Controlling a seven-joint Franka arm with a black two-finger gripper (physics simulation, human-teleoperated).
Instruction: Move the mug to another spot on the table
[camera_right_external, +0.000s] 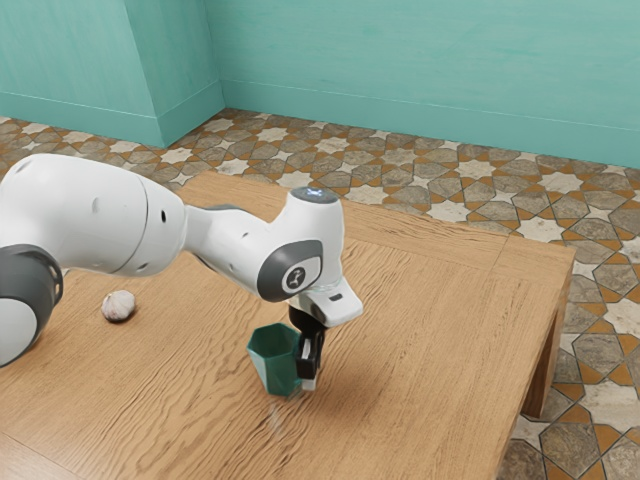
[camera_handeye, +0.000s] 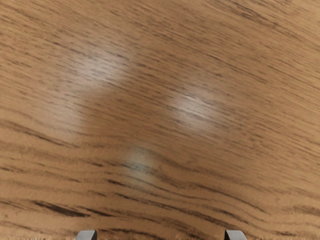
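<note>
On tbl (camera_right_external: 450, 330), mug (camera_right_external: 274, 358) just beside gripper (camera_right_external: 306, 378), twd exterior view's left.

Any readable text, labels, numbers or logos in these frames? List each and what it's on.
No readable text in either view.
The round emblem on the arm: too small to read.
The mug and table: no markings.

A small, pale, rounded lump (camera_right_external: 118, 305) is lying on the wooden table (camera_right_external: 450, 330), near the exterior view's left edge. A floor (camera_right_external: 440, 185) of star-patterned tiles in brown, grey and cream is stretching behind and beside the table. Teal walls (camera_right_external: 400, 50) are rising beyond it, with one corner jutting forward at the upper left.
</note>
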